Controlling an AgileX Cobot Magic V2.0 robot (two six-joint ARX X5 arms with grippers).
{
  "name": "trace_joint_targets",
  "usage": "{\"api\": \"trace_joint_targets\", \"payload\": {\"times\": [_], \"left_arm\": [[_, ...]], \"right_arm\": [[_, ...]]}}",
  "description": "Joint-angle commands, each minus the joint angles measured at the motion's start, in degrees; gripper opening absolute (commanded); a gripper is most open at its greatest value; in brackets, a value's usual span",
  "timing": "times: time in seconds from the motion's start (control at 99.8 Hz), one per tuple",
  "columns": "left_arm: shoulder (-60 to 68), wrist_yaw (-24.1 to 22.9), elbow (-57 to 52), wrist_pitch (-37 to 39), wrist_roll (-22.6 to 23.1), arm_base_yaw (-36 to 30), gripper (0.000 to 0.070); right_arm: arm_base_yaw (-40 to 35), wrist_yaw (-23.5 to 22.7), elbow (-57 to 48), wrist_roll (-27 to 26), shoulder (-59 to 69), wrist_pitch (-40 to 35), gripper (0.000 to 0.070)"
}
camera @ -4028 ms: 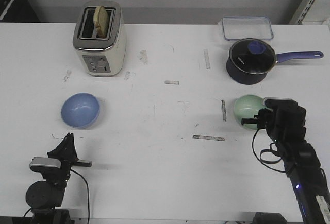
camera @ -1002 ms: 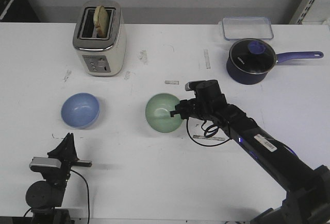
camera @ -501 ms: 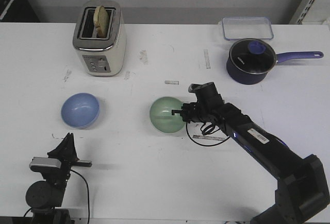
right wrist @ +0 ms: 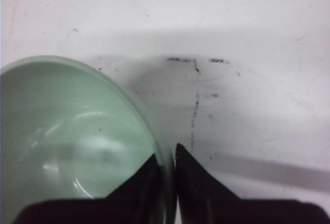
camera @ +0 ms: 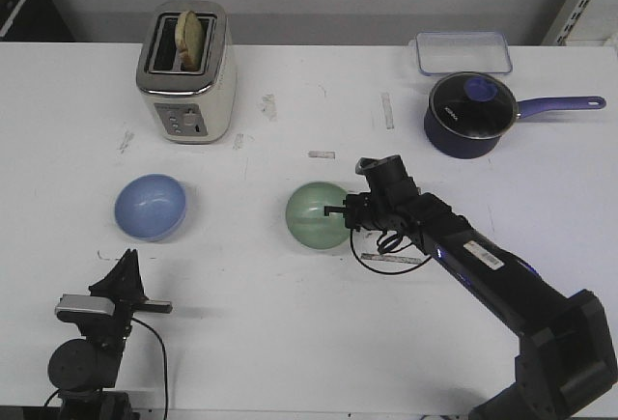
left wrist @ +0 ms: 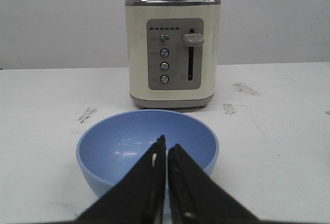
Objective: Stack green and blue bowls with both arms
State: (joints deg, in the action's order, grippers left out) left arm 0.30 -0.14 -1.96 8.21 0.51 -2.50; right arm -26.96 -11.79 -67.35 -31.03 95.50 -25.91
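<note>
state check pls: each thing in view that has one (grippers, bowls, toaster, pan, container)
Right black gripper: shut on the rim of the pale mint green bowl.
Left black gripper: shut, empty, pointing at the light periwinkle blue bowl.
Blue bowl: upright, empty, on the white table.
Cream toaster: bread slice sticking up, lever up.
Dark navy saucepan: glass lid on.
Clear plastic container: open, empty.

front view high over table (camera: pixel 290 343), wrist views low and close, sharing bowls
</note>
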Motion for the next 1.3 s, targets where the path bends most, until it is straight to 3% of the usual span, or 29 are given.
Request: {"api": "trace_joint_targets", "payload": {"times": [0.0, 0.13, 0.351, 0.531, 0.882, 0.962, 1.142, 1.293], "left_arm": [[-0.11, -0.07, 1.25, 0.87, 0.09, 0.0, 0.0001], [-0.11, -0.07, 1.25, 0.87, 0.09, 0.0, 0.0001], [-0.11, -0.07, 1.25, 0.87, 0.09, 0.0, 0.0002], [-0.11, -0.07, 1.25, 0.87, 0.09, 0.0, 0.0001], [-0.11, -0.07, 1.25, 0.87, 0.09, 0.0, 0.0001], [-0.11, -0.07, 1.25, 0.87, 0.09, 0.0, 0.0001], [-0.11, -0.07, 1.25, 0.87, 0.09, 0.0, 0.0001], [-0.11, -0.07, 1.25, 0.87, 0.09, 0.0, 0.0001]], "right_arm": [[-0.35, 0.42, -0.9, -0.74, 1.44, 0.55, 0.0097], [-0.35, 1.38, -0.9, -0.7, 1.4, 0.52, 0.0282], [-0.42, 3.72, -0.9, -0.57, -0.35, 0.79, 0.0303], [-0.28, 7.5, -0.9, 0.9, -3.87, 1.29, 0.0422], [0.85, 13.86, -0.87, 22.53, -11.82, 4.5, 0.0419], [2.05, 13.88, -0.87, 27.96, -13.14, 4.9, 0.0387], [5.49, 13.73, -0.15, 33.64, -16.46, 5.9, 0.0091], [8.83, 13.25, 4.22, 33.83, -20.9, 10.99, 0.0046]]}}
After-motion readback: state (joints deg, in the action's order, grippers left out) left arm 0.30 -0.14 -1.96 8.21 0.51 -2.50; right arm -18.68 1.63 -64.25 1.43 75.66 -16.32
